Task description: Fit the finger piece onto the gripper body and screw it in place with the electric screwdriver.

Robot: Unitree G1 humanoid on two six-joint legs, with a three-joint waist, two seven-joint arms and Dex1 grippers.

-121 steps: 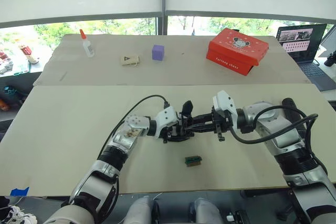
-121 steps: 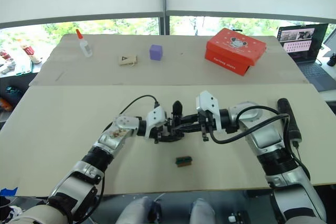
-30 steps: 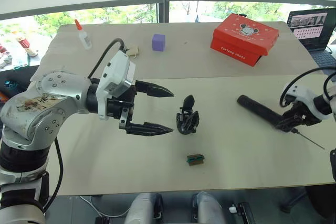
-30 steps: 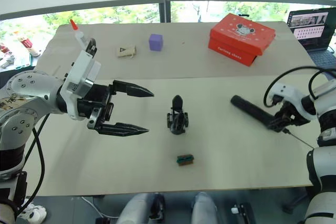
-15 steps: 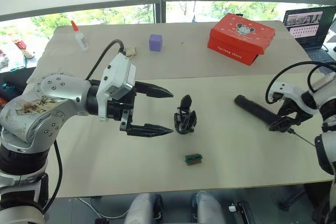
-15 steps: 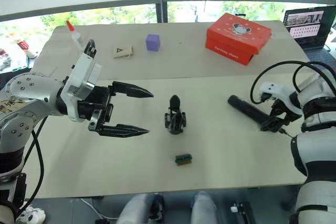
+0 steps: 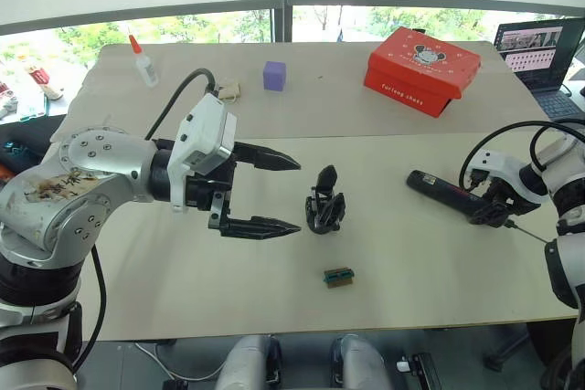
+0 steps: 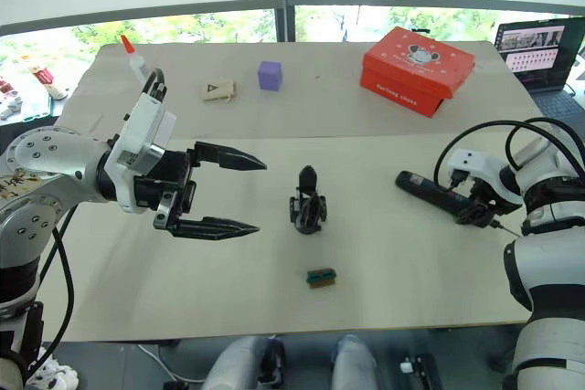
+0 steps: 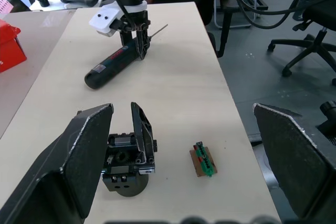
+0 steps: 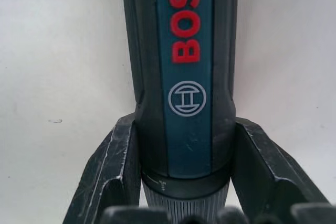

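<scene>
The gripper body (image 7: 324,211) stands upright mid-table, a pointed black finger rising from its top; I cannot pick out a separate finger piece. My left gripper (image 7: 294,195) hovers just left of it, wide open and empty, and the left wrist view shows the gripper body (image 9: 127,162) ahead of its pads. The electric screwdriver (image 7: 446,195) lies on the table at the right, its thin bit pointing toward the right edge. My right gripper (image 7: 498,212) is shut on its front end. In the right wrist view both fingers (image 10: 113,177) press the blue-faced handle (image 10: 186,66).
A small green-and-brown block (image 7: 338,276) lies in front of the gripper body. On the far table are a red box (image 7: 422,58), a purple cube (image 7: 275,75), a glue bottle (image 7: 142,59) and a small tan item (image 7: 226,91). A laptop (image 7: 539,43) sits far right.
Four seconds ago both grippers met at the gripper body. The left has since drawn back open, and the right has gone to the screwdriver, which has rolled its blue face up.
</scene>
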